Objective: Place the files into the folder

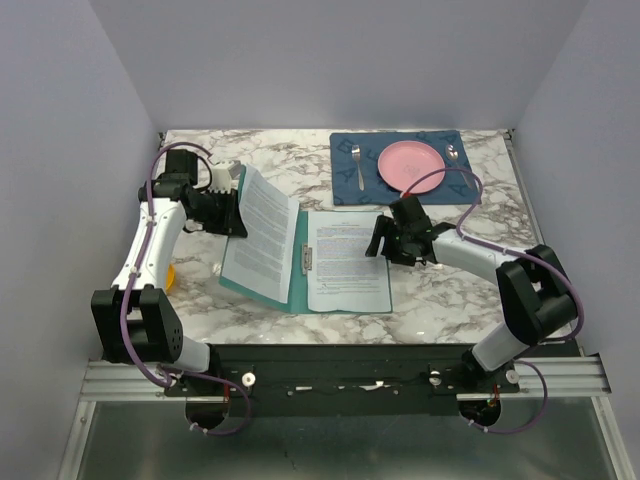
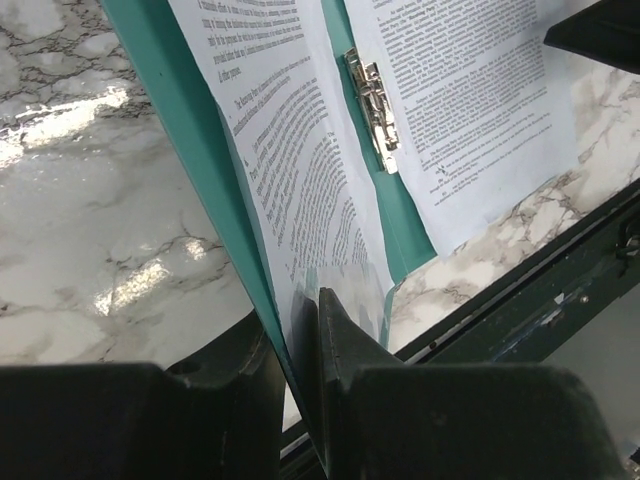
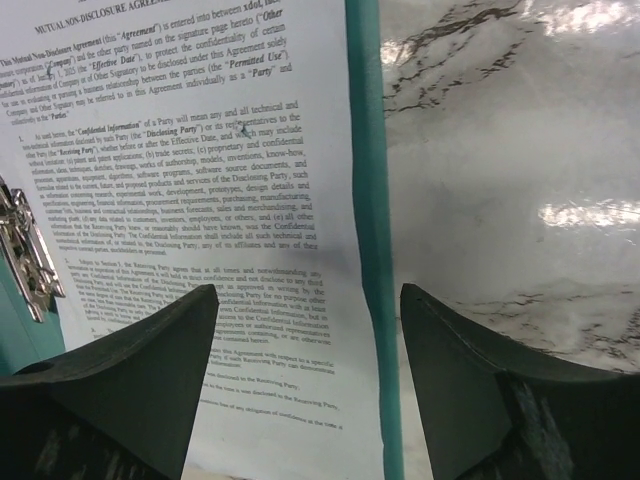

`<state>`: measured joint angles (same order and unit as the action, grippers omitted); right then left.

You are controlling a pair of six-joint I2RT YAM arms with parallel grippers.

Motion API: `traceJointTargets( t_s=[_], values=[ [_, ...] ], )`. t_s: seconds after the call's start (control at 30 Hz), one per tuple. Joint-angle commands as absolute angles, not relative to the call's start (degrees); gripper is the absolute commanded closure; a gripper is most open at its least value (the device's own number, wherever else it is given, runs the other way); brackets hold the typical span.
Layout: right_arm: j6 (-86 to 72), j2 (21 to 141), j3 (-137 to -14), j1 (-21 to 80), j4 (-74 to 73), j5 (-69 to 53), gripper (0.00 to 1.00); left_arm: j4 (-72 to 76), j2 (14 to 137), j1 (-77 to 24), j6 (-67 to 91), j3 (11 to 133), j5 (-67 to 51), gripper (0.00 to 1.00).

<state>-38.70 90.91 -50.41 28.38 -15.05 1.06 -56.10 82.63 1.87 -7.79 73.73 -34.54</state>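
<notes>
The teal folder (image 1: pixel 297 272) lies open on the marble table. One printed file sheet (image 1: pixel 345 262) lies flat on its right half, beside the metal clip (image 1: pixel 307 258). My left gripper (image 1: pixel 232 195) is shut on the folder's left cover, which it holds raised and tilted with another printed sheet (image 1: pixel 262 235) against it. In the left wrist view the gripper (image 2: pixel 305 310) pinches the teal cover (image 2: pixel 190 120) and that sheet (image 2: pixel 300 150) together. My right gripper (image 1: pixel 380 238) is open and empty; in the right wrist view it (image 3: pixel 308 290) hovers over the flat sheet (image 3: pixel 180 170) and the folder's right edge (image 3: pixel 368 200).
A dark blue placemat (image 1: pixel 345 185) at the back right carries a pink plate (image 1: pixel 410 165), a fork (image 1: pixel 358 165) and a spoon (image 1: pixel 452 153). A small yellow object (image 1: pixel 170 275) lies behind the left arm. The table's front edge (image 2: pixel 520 270) runs close to the folder.
</notes>
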Motion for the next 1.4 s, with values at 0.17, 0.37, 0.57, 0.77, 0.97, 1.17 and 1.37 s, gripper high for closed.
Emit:
traceJointTargets(
  t_s=[0.17,0.37,0.57,0.77,0.97,1.17,1.37],
  values=[
    [-40.95,95.8,-51.59,28.56,-10.2,-6.5,0.2,-56.43,81.12,-4.92,-2.99,77.61,-41.03,0.74],
    [-41.83,97.55,-51.24,29.71,-8.7,-8.52,0.2,-56.08,85.07,-9.57,-0.53,80.33,-44.91,0.68],
    [-42.1,98.62,-51.33,30.85,-11.06,-6.52,0.19,-55.11,88.59,-16.25,-0.18,83.67,-47.72,0.59],
    [-39.82,92.03,-51.59,29.97,-20.12,6.05,0.16,-54.67,93.16,-21.18,1.58,87.71,-46.32,0.59],
    [-39.64,90.44,-52.47,28.57,-24.43,10.37,0.14,-54.32,94.83,-22.41,2.11,89.03,-45.0,0.59],
    [-39.64,88.77,-51.42,27.95,-26.19,13.88,0.13,-54.4,92.55,-22.5,1.58,87.72,-41.58,0.59],
    [-39.64,86.05,-51.07,27.86,-30.32,13.98,0.11,-53.44,88.69,-22.5,2.11,84.56,-31.92,0.64]
  ],
)
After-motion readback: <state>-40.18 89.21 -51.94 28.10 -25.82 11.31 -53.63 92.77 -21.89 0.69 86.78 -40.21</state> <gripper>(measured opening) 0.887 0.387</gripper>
